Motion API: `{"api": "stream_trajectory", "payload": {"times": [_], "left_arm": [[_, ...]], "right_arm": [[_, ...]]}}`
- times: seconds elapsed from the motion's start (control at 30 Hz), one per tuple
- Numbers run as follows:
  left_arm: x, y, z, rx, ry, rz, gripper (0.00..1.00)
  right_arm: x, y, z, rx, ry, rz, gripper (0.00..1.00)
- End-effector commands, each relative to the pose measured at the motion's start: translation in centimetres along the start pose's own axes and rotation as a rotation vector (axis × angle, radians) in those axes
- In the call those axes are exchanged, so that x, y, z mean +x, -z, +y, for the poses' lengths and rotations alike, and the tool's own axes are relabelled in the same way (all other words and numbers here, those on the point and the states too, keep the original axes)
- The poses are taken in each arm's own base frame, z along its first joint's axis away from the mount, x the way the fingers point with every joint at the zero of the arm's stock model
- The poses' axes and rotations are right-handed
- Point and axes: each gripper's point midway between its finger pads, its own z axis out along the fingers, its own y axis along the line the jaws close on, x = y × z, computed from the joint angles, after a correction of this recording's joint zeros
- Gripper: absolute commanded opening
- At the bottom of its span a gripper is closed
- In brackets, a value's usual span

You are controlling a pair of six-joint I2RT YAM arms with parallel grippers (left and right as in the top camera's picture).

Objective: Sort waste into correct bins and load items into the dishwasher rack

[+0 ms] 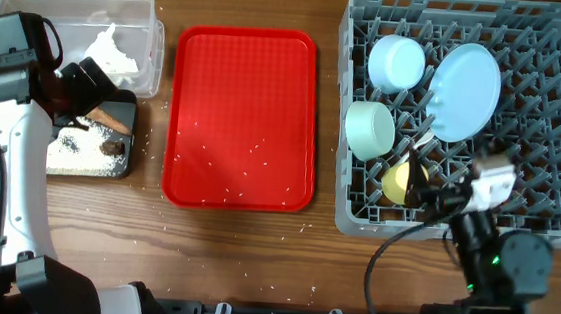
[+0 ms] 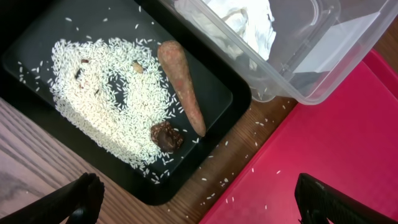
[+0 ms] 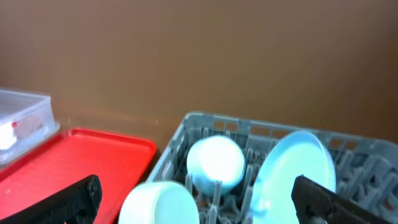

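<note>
A brown wood-grain table meets a plain, evenly lit brown wall.

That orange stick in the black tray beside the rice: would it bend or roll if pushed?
The orange stick keeps a nearly straight, tapered shape, so it is probably stiff, not floppy. Its rounded body suggests it may roll sideways on the black tray if nudged. Loose rice beside it might let it slide.

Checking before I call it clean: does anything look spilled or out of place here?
Yes. Stray rice grains lie scattered across the red tray and on the table beside the black tray, not inside it. Nothing else stands out.
</note>
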Motion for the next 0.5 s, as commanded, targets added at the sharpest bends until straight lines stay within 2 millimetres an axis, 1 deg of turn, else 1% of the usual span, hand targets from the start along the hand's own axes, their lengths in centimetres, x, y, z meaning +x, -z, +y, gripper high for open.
{"api": "stream_trajectory", "payload": {"times": [0.0, 0.07, 0.17, 0.23, 0.3, 0.33, 0.4, 0.43, 0.47], "left_arm": [[-0.4, 0.1, 0.1, -0.005, 0.017, -0.009, 1.00], [-0.4, 0.1, 0.1, -0.005, 0.017, -0.009, 1.00], [-0.4, 0.1, 0.1, -0.005, 0.017, -0.009, 1.00], [-0.4, 0.1, 0.1, -0.005, 0.017, -0.009, 1.00], [-0.4, 0.1, 0.1, -0.005, 0.017, -0.009, 1.00], [-0.4, 0.1, 0.1, -0.005, 0.017, -0.009, 1.00], [-0.4, 0.1, 0.1, -0.005, 0.017, -0.009, 1.00], [-0.4, 0.1, 0.1, -0.005, 0.017, -0.009, 1.00], [-0.4, 0.1, 0.1, -0.005, 0.017, -0.009, 1.00]], "right_arm": [[3.7, 0.8, -0.1, 0.014, -0.041, -0.044, 1.00], [5.7, 0.8, -0.2, 0.028, -0.042, -0.047, 1.00], [7.5, 0.9, -0.1, 0.029, -0.044, -0.048, 1.00], [7.6, 1.1, -0.1, 0.029, -0.040, -0.064, 1.00], [6.8, 1.3, -0.1, 0.030, -0.029, -0.098, 1.00], [6.8, 1.3, -0.1, 0.030, -0.030, -0.098, 1.00], [7.3, 1.2, 0.0, 0.029, -0.035, -0.078, 1.00], [8.0, 1.2, 0.0, 0.029, -0.041, -0.049, 1.00], [7.9, 1.2, 0.0, 0.028, -0.041, -0.052, 1.00]]}}
